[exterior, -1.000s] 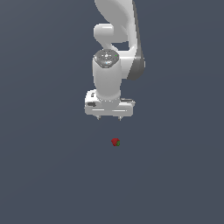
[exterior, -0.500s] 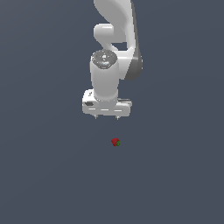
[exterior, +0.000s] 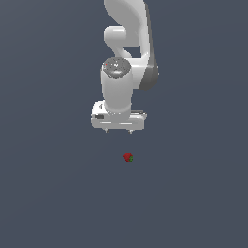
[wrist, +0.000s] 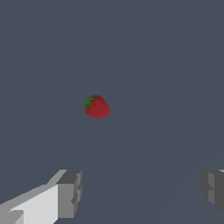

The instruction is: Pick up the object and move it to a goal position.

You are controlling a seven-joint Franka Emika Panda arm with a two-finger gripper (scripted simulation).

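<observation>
The object is a tiny red strawberry-like lump [exterior: 128,157] with a small green patch, lying on the flat grey ground. In the wrist view it [wrist: 96,106] lies ahead of the fingers, apart from them. My white gripper [exterior: 118,131] hangs above the object and slightly toward the exterior view's left, pointing down, well clear of it. Its two short fingertips [exterior: 130,131] stand wide apart and hold nothing. In the wrist view the gripper [wrist: 142,192] shows as two grey pads [wrist: 70,194] far apart.
A plain dark grey ground [exterior: 193,193] fills both views. The white arm [exterior: 127,43] rises from the gripper toward the top of the exterior view.
The gripper has shifted slightly toward the exterior view's left. The object has not moved. The fingers stay open.
</observation>
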